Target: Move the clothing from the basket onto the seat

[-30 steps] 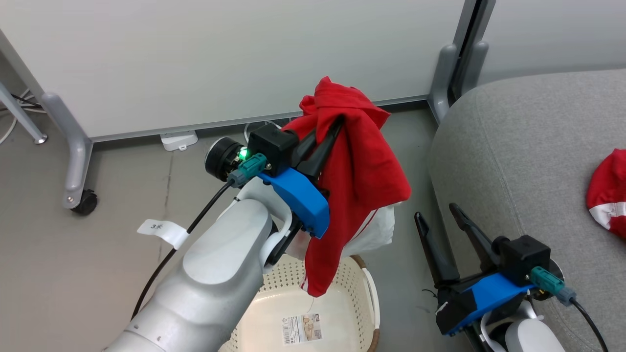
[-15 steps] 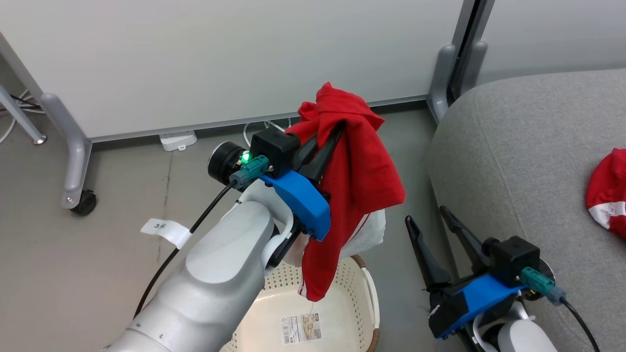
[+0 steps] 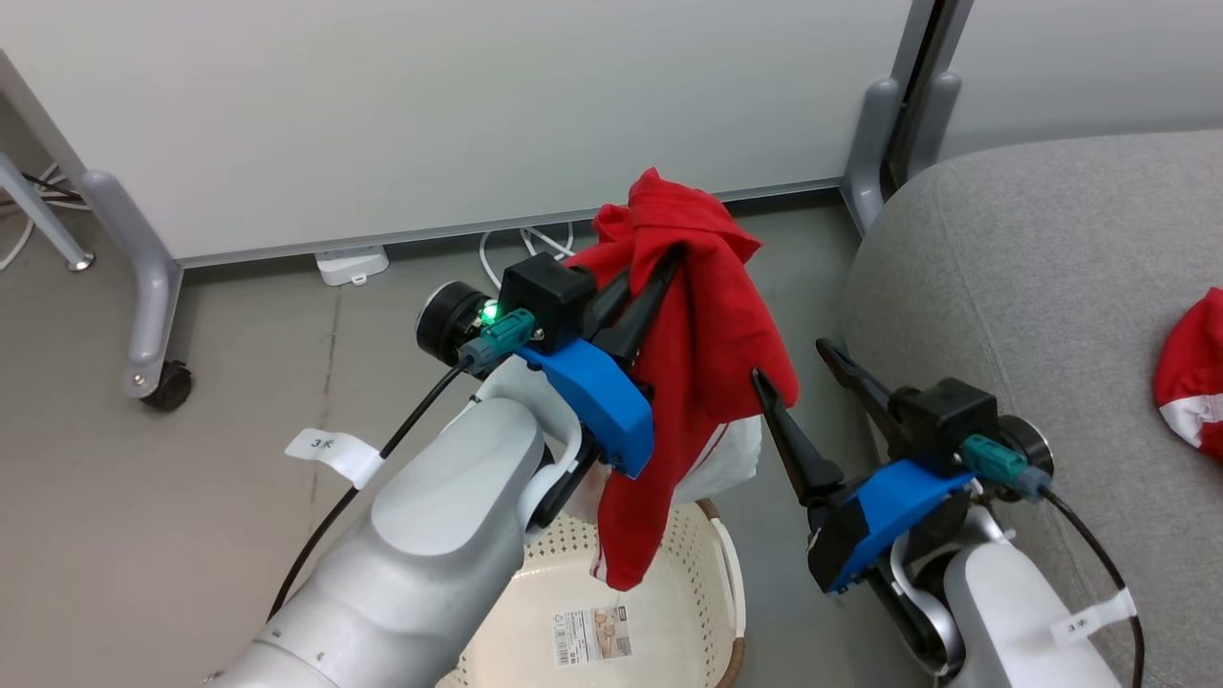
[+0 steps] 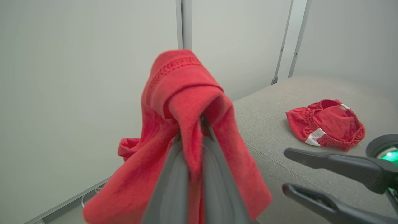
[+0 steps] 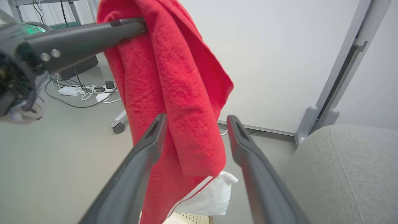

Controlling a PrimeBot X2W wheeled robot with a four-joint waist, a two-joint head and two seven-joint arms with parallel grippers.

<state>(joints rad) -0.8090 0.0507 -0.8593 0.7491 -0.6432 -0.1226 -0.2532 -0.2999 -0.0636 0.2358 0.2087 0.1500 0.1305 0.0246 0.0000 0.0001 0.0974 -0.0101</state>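
— Since one white-banded red garment [image 3: 1190,373] lies on the grey woven seat [image 3: 1032,268] at three o'clock, what's left?
— The other soft red garment [image 3: 707,334], pinched by left fingers [image 3: 650,296] above the cream perforated basket [image 3: 554,549]; right fingers [image 3: 785,432] spread.

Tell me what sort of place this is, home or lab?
Probably a lab or office test bay dressed as a living room, not a home: white partition panels on grey castered feet, a power strip and loose cables on the floor, beside a grey sofa seat and a laundry basket.
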